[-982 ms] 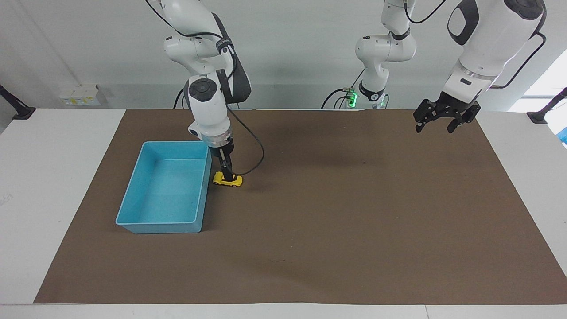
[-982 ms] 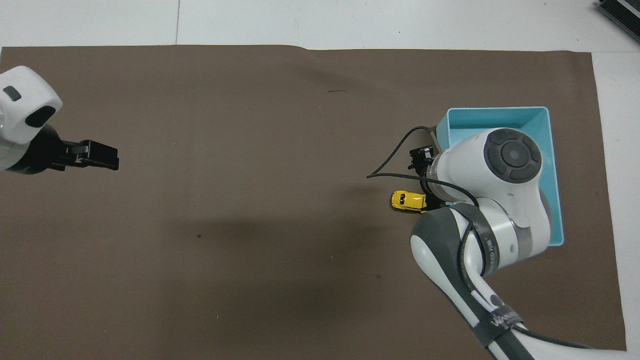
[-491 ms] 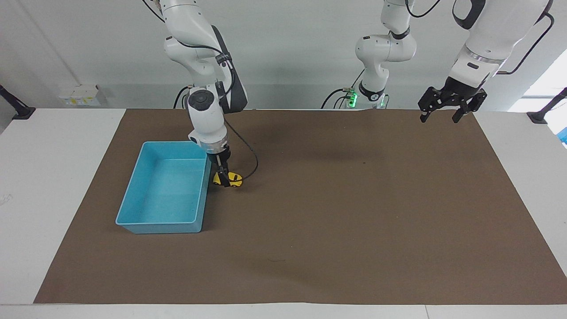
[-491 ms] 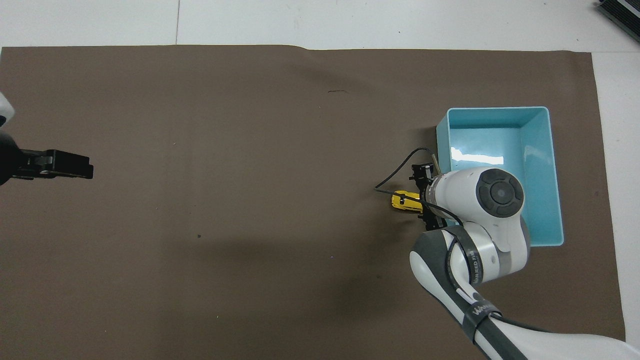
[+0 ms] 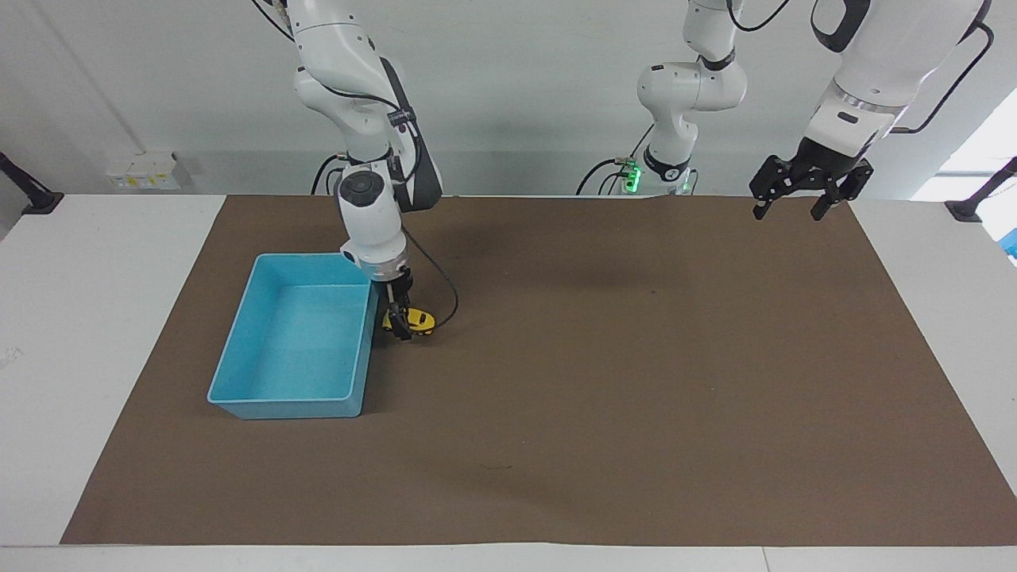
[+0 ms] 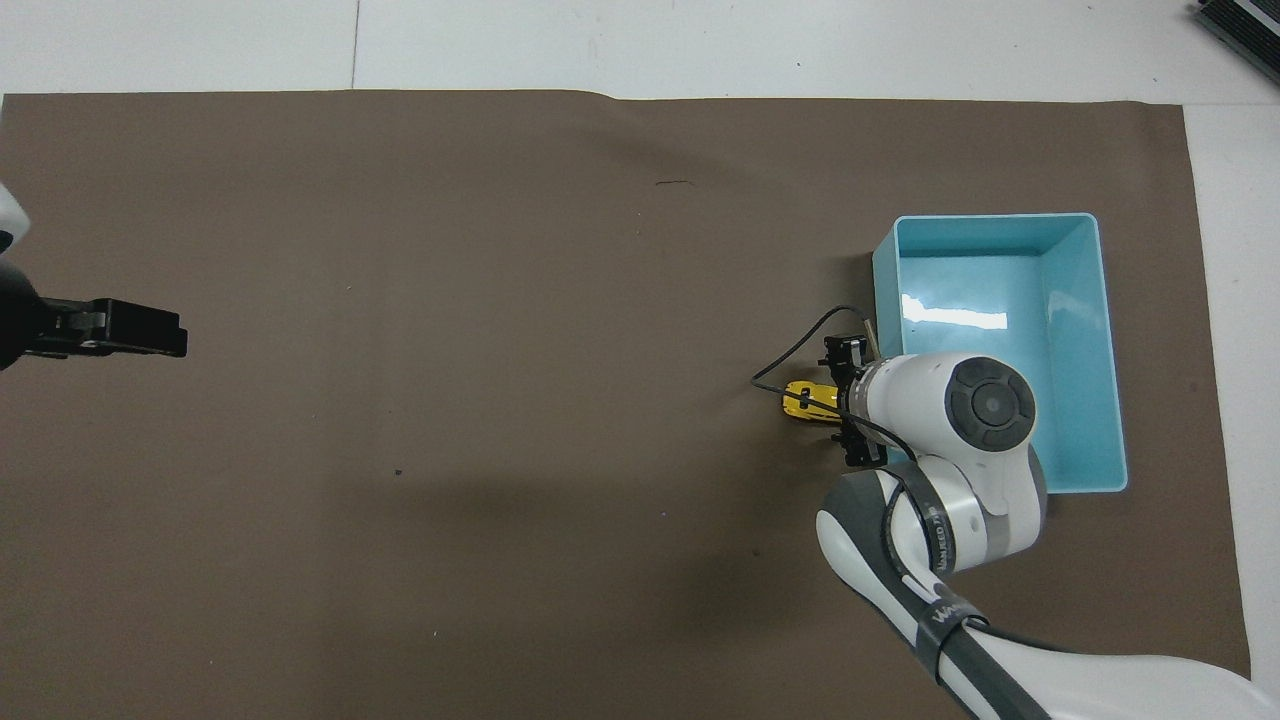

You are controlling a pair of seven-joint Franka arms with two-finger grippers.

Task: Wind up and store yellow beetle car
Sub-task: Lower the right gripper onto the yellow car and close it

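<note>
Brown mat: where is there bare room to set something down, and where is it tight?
The brown mat lies bare from the yellow beetle car to the left arm's end. The blue bin holds nothing. It is tight only beside the bin, where the right gripper sits at the car.

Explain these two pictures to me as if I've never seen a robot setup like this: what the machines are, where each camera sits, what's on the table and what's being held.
These are two white robot arms, each ending in a two-finger gripper, at a table covered by a brown mat. One picture looks at the robots from across the table. The other looks down from above their own end, so its sides are swapped.

On the mat sits a blue bin with nothing in it. Right beside it, toward the middle of the table, is the yellow beetle car, a tiny toy.

The right gripper is down at the car, its fingers on either side of it. Whether they already grip it cannot be told. The car is on the mat, not in the bin.

The left gripper waits open, raised over the mat's edge at the left arm's end, holding nothing.
</note>
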